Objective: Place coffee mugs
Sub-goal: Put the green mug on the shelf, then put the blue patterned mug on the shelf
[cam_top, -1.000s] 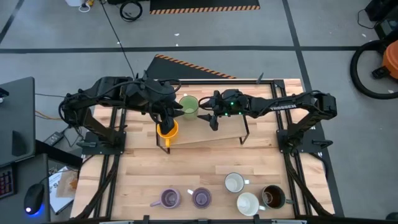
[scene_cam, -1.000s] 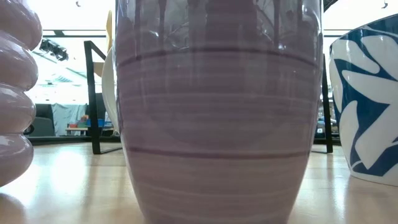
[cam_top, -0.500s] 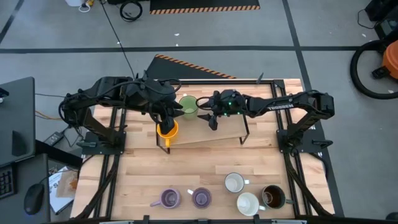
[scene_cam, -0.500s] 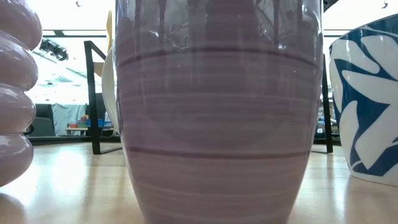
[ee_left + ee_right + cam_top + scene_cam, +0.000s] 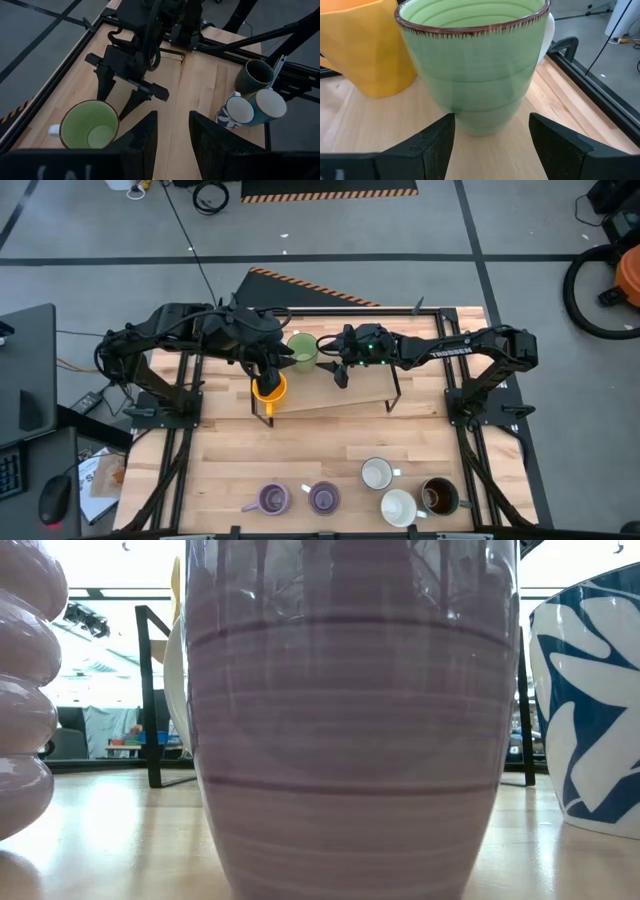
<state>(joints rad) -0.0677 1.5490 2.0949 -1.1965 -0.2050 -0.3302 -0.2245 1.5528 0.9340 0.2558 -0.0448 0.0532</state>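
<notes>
Seen from above, a wooden table fills the middle of the frame, with a raised wooden shelf across its upper half. Two glazed mugs stand on the shelf at upper centre: a green mug and, just beside it to the lower left, an orange mug.

The right gripper sits just right of the green mug with its fingers spread. In its wrist view the green mug stands upright just ahead of the open fingers, not yet between them.

The left gripper hangs over the orange mug. Its fingers are part way apart, and I cannot tell whether they pinch the rim.

Five more mugs wait along the bottom of the frame: two purple mugs at lower centre, two white mugs and a dark brown mug at lower right.

The mugs look like ceramic: stiff, fairly heavy for their size, smooth enough to slip, and breakable if dropped or knocked. The safest hold is probably across the body or over the rim wall, squeezing firmly and keeping the mug upright.
</notes>
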